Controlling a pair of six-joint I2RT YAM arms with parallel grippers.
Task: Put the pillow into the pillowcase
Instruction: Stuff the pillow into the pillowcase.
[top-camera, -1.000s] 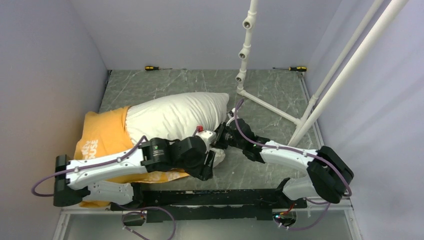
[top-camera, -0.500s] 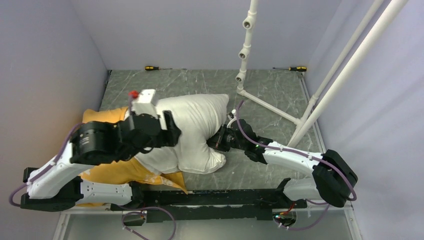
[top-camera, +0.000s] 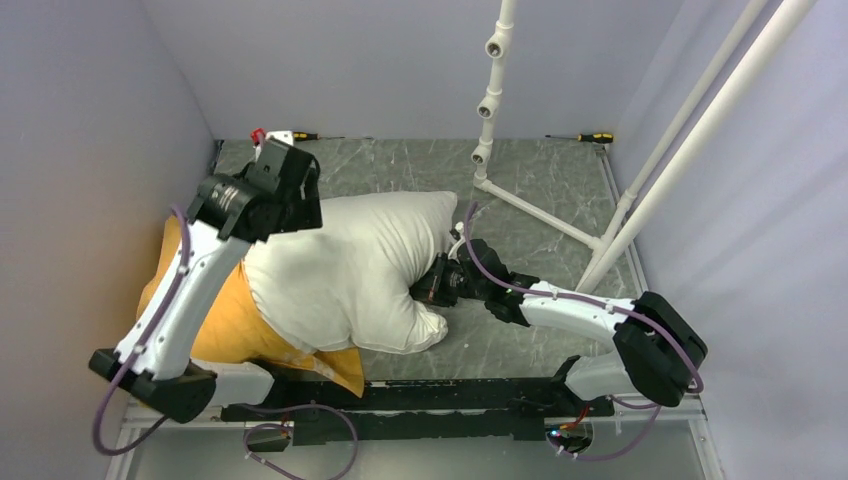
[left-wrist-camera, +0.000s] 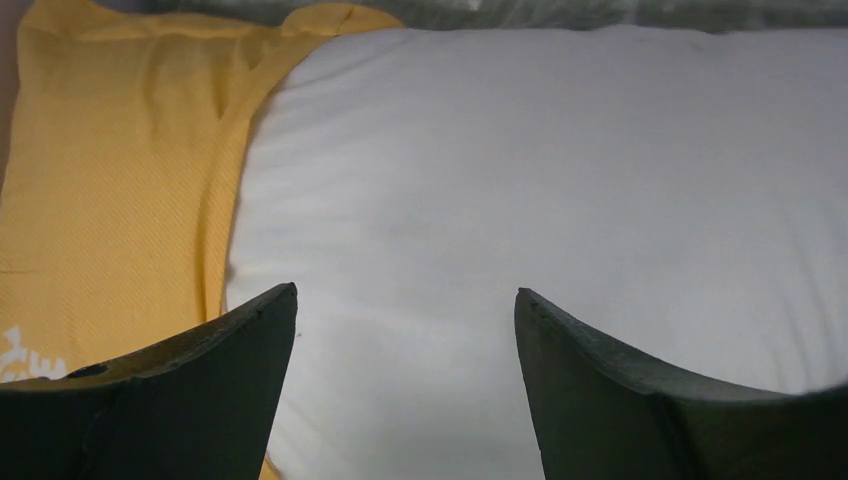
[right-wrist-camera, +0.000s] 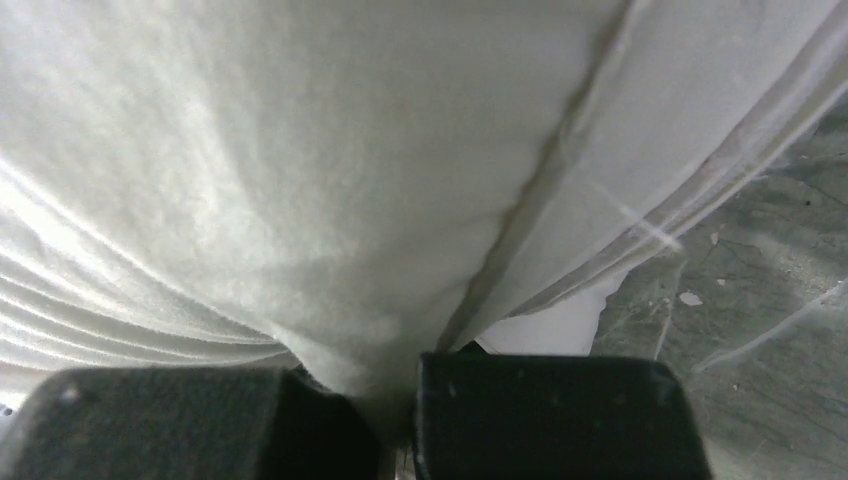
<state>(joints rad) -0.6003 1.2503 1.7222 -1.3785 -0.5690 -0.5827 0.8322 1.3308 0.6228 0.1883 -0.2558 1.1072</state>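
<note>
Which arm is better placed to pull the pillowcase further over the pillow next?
Left, likely: the left claw hangs open over the pillowcase edge; the right claw is shut on the pillow at its bare end.

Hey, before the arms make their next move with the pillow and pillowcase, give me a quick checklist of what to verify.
1. Right hand gripping the pillow: ok, shut on fabric at its right end.
2. Left hand free: ok, open above the pillow, holding nothing.
3. Pillow's left end inside the pillowcase: ok, orange fabric covers it.
4. Pillow fully inside: not ok, most of it lies outside.
5. Pillowcase's lower layer flat under the pillow: cannot tell, hidden.
</note>
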